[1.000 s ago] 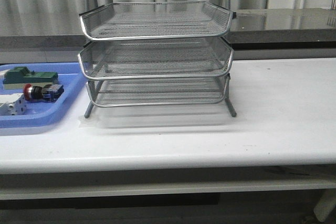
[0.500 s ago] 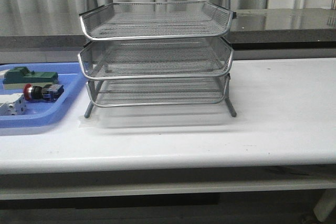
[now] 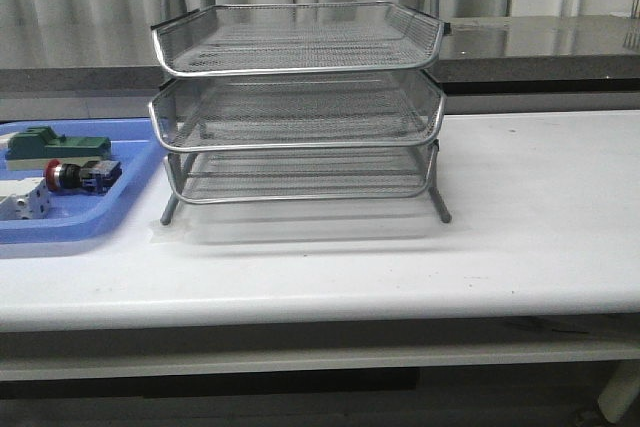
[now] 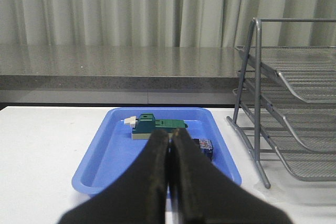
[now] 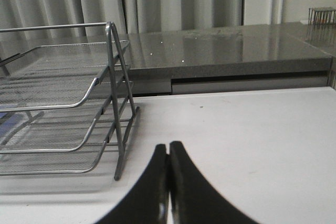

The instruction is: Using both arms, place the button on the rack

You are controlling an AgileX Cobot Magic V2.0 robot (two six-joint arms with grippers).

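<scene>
Nearest in the left wrist view, the left arm's dark tapered gripper (image 4: 170,145) has its two fingers pressed together with nothing between them; it hangs over the near rim of the flat blue plastic tray (image 4: 113,153). In the right wrist view, the right arm's dark tapered gripper (image 5: 168,153) is likewise closed on nothing, above bare white surface (image 5: 252,129) just beside the rack's end leg.

Neither arm appears in the front view. There the white surface (image 3: 520,217) carries the blue tray (image 3: 125,202) at its left edge. In the tray, nearest the front, lies a white boxy component (image 3: 22,203). Just behind it is the small push-button switch with a round red cap, silver collar and black-and-blue body (image 3: 80,175), lying on its side with the red cap pointing left. In the left wrist view only its blue-and-black end (image 4: 203,146) shows past the fingers. Farther back sits a green block component (image 3: 55,146).

Right of the tray, close to its edge, stands the silver three-tier wire-mesh letter rack (image 3: 298,107) on thin metal legs. All three tiers hold nothing. Beyond runs a grey stone counter (image 3: 560,42), then pale curtains (image 4: 105,9).
</scene>
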